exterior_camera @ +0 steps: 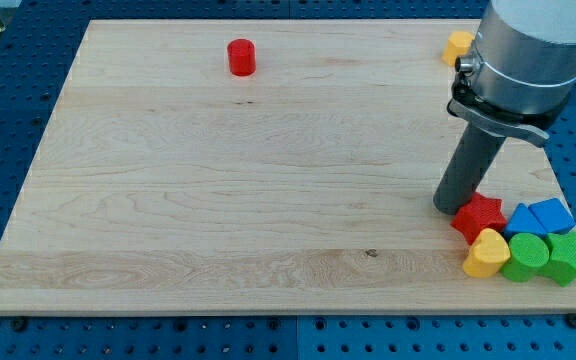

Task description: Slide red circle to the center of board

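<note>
The red circle [241, 57] is a short red cylinder near the view's top, left of the middle of the wooden board [218, 200]. My tip [450, 207] rests on the board at the view's right, far from the red circle. It stands just left of and touching or almost touching a red star [479, 217].
A cluster at the view's bottom right holds the red star, a yellow heart [486, 254], a green circle [525, 257], a green star [568, 257] and two blue blocks [538, 217]. A yellow block [458, 46] sits at the top right, partly behind the arm.
</note>
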